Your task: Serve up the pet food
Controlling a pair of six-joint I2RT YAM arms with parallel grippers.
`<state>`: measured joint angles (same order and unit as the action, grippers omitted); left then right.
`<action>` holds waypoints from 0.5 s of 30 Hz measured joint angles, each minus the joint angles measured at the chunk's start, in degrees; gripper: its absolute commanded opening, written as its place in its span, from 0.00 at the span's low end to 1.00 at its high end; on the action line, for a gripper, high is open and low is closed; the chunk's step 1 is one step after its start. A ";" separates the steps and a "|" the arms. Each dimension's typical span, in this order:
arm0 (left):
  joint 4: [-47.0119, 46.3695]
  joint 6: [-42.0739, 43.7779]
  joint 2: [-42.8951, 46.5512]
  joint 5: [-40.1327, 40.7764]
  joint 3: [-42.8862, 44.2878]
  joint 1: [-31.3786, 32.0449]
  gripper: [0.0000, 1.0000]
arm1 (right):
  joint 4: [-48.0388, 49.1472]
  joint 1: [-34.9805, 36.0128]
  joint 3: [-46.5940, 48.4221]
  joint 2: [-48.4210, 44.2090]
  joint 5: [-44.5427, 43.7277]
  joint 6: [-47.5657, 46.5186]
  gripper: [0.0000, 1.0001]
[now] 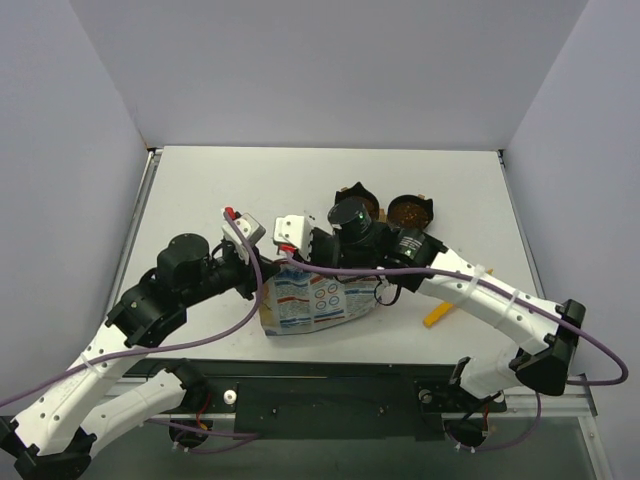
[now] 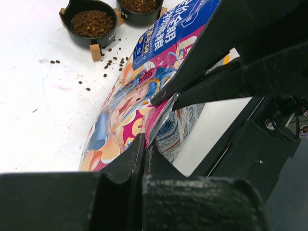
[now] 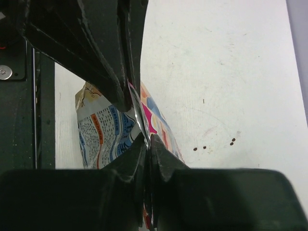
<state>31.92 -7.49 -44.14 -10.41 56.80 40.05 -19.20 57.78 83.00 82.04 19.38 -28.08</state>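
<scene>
Bag (image 1: 315, 300) sits near the front edge of the table (image 1: 200, 200), left gripper (image 2: 144, 147) and right gripper (image 3: 148, 143) both clamped on its seam. Uneven pulling could tip it, scattering kibble (image 2: 91, 22).

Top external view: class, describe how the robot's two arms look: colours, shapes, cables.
The left arm and right arm both have white shell links joined by bulky black cylindrical joints. A purple cable runs along each. The fingers are matte black wedges.
</scene>
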 measured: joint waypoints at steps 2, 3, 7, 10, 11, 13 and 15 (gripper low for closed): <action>-1.11 0.20 0.13 -0.02 -0.59 0.42 0.00 | 2.29 -0.94 -3.13 -2.45 0.33 -0.42 0.00; -1.51 0.28 0.26 0.00 -0.85 0.44 0.00 | 2.91 -1.79 -4.63 -3.74 0.81 -0.81 0.00; -2.71 0.90 0.61 0.92 -1.68 0.50 0.00 | 0.22 -8.76 -8.26 -9.20 3.23 -3.69 0.00; -2.97 1.27 0.66 1.16 -1.75 0.52 0.00 | -3.02 -12.39 -8.92 -11.96 4.07 -6.43 0.00; -2.95 1.33 0.76 1.27 -1.75 0.52 0.00 | -3.72 -13.27 -9.16 -12.59 3.96 -7.32 0.00; -2.95 1.57 0.87 1.27 -1.79 0.52 0.00 | -4.59 -15.02 -9.62 -13.62 4.20 -8.57 0.00; -2.95 1.77 0.87 1.29 -1.79 0.55 0.00 | -5.05 -16.98 -10.10 -14.43 4.52 -9.49 0.00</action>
<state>28.97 -5.72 -43.27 -9.13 55.00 40.60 -24.25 40.80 72.90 67.61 23.90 -37.56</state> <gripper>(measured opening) 0.034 0.008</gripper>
